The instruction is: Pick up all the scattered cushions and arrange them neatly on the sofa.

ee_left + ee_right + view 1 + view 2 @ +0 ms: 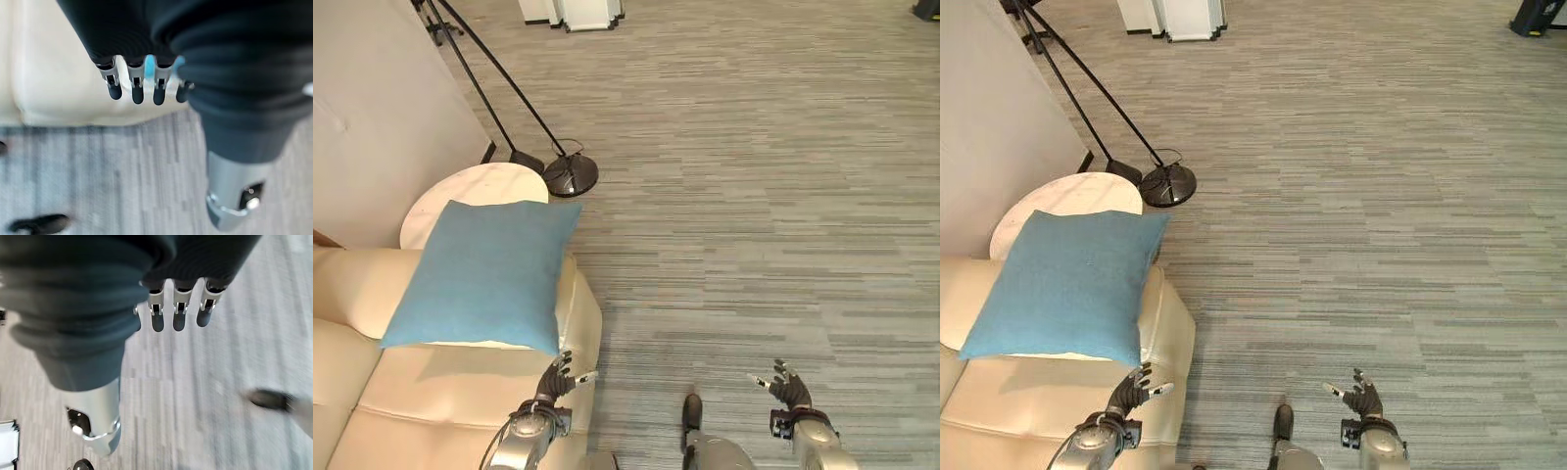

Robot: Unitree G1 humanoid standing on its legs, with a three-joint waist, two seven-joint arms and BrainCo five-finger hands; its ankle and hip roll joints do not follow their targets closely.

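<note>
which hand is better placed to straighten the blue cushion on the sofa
Left, probably. The left hand hovers open over the cream sofa, just below the blue cushion. The right hand is open too, but out over the carpet, well away from the sofa.

- The cream leather sofa [460, 392] is cut off by the picture's left and bottom edges.
- The square blue fabric cushion [484, 274] hides part of the round white marble side table [480, 186].

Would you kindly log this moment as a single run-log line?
blue cushion: on sofa armrest | left hand: open, empty | right hand: open, empty, over floor
</note>
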